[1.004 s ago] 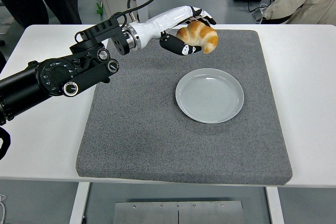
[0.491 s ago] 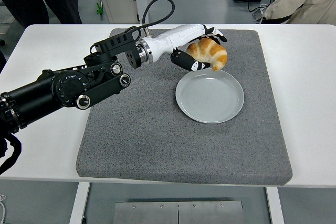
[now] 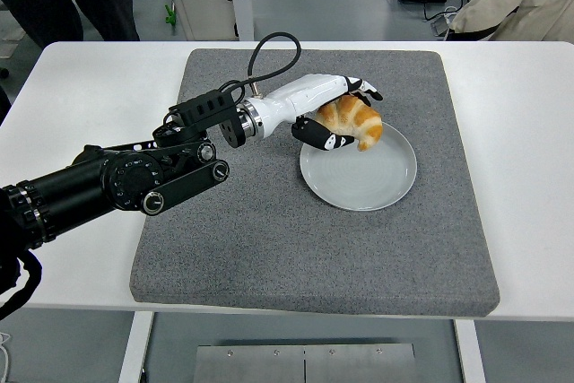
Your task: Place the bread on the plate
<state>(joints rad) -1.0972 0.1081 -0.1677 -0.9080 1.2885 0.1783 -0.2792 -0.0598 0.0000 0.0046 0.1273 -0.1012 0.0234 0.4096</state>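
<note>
Bread (image 3: 354, 122), a golden croissant, sits clasped in my left hand (image 3: 338, 117), fingers curled round it, over the grey plate's (image 3: 359, 177) rim at about eleven o'clock. That plate lies on the grey mat (image 3: 269, 239) covering the white table (image 3: 81, 96).

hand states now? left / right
Left robot hand: closed on the bread, over the far-left rim of the plate.
Right robot hand: not in view.
</note>
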